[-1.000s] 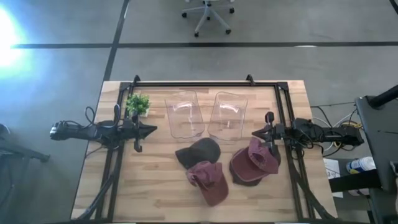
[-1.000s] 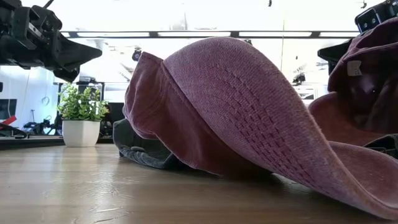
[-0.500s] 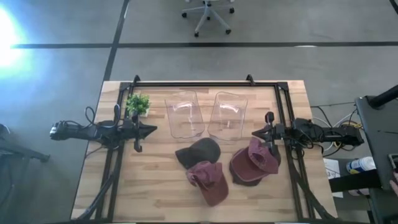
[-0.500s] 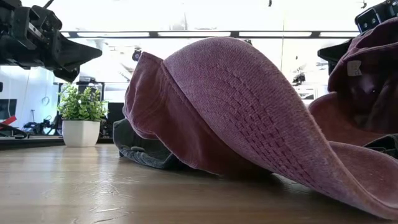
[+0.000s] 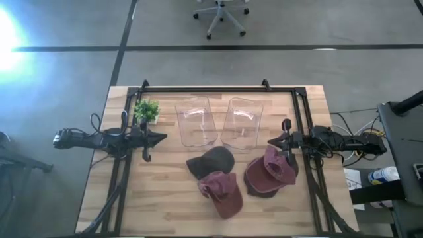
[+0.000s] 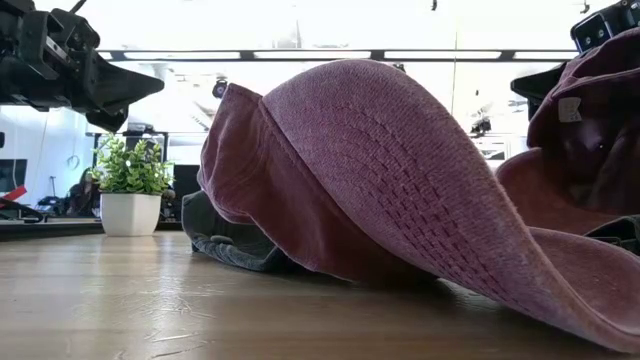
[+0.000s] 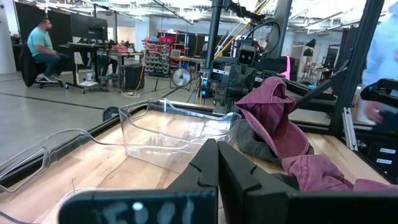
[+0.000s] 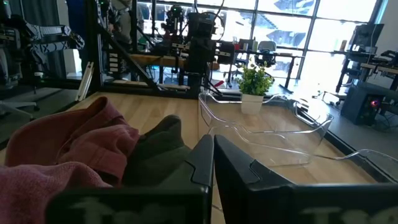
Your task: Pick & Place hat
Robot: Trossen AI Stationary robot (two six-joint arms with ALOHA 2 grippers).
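Four hats lie on the wooden table's near half. A dark grey hat [image 5: 211,160] rests on the wood, and a maroon hat [image 5: 221,192] lies just in front of it, partly over its near edge [image 6: 230,245]. Another maroon hat [image 5: 271,168] lies crumpled on a dark one [image 5: 261,190] at the right. My left gripper [image 5: 162,138] hovers shut at the table's left, pointing level toward the middle. My right gripper [image 5: 270,141] hovers shut at the right, above the far side of the right maroon hat [image 8: 68,149]. Neither gripper holds anything.
Two clear plastic bins [image 5: 196,122] [image 5: 241,123] stand side by side behind the hats. A small potted plant [image 5: 147,110] sits at the far left. A black frame [image 5: 218,88] runs along the table's far and side edges. Bare wood [image 5: 158,192] lies at the near left.
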